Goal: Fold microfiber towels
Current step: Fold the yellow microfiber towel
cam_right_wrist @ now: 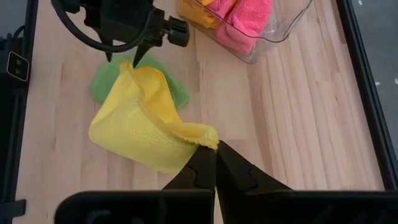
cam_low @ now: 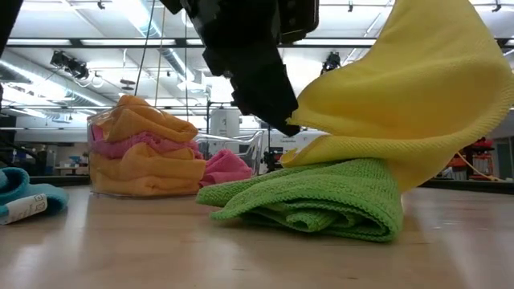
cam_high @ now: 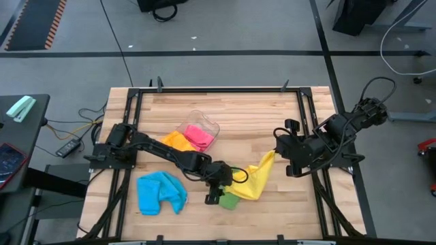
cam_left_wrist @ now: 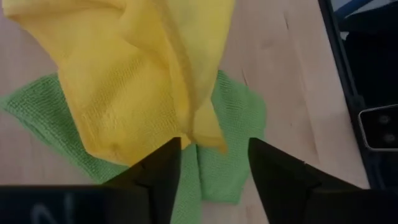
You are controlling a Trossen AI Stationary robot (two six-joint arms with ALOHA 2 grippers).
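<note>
My left gripper (cam_left_wrist: 214, 165) had its fingers spread just over the yellow towel (cam_high: 258, 178), gripping nothing. My right gripper (cam_right_wrist: 216, 163) was clamped on that towel's raised corner. The towel draped over the green towel (cam_low: 321, 197) on the table (cam_high: 272, 109).

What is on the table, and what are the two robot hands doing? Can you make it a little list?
yellow towel: lifted by one corner, its other end draped on the green towel
green towel: folded, flat on the table
blue towel: crumpled, near the table's front left
clear tub: holds orange and pink towels
right gripper: shut on a corner of the yellow towel
left gripper: open, just above the yellow towel's low end
table: light wood
</note>
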